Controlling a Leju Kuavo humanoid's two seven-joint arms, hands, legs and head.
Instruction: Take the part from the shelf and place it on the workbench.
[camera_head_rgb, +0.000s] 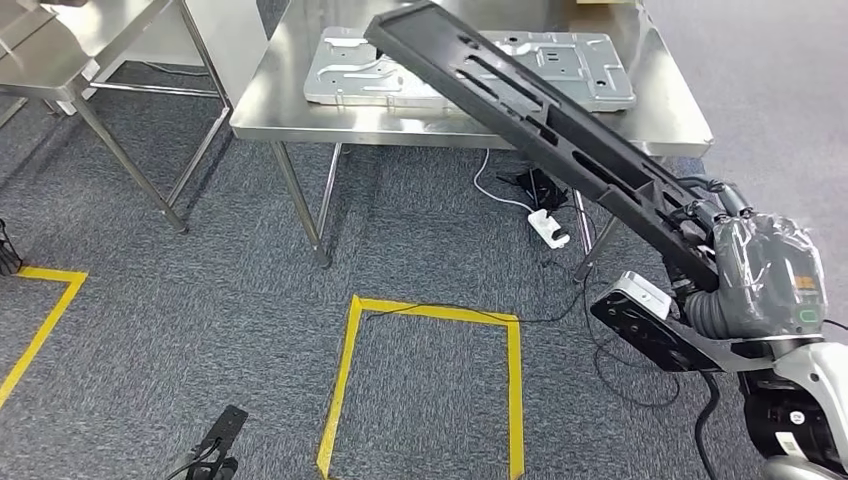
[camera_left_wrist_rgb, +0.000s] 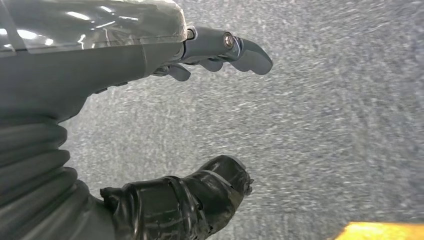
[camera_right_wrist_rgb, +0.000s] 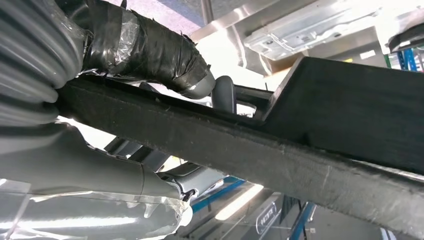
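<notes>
The part is a long black slotted bar (camera_head_rgb: 540, 120). My right hand (camera_head_rgb: 715, 225) grips its near end at the right of the head view, and the bar slants up and away so its far end hangs over the steel workbench (camera_head_rgb: 660, 115). In the right wrist view the taped thumb (camera_right_wrist_rgb: 150, 50) presses on the bar (camera_right_wrist_rgb: 300, 145) and dark fingers wrap its other side. My left hand (camera_left_wrist_rgb: 200, 120) hangs over grey carpet with thumb and fingers apart, holding nothing.
A silver stamped metal panel (camera_head_rgb: 580, 65) lies on the workbench under the bar's far end. A second steel table (camera_head_rgb: 60, 60) stands at far left. Cables and a white power strip (camera_head_rgb: 548, 228) lie under the bench. Yellow tape (camera_head_rgb: 430, 315) marks squares on the carpet.
</notes>
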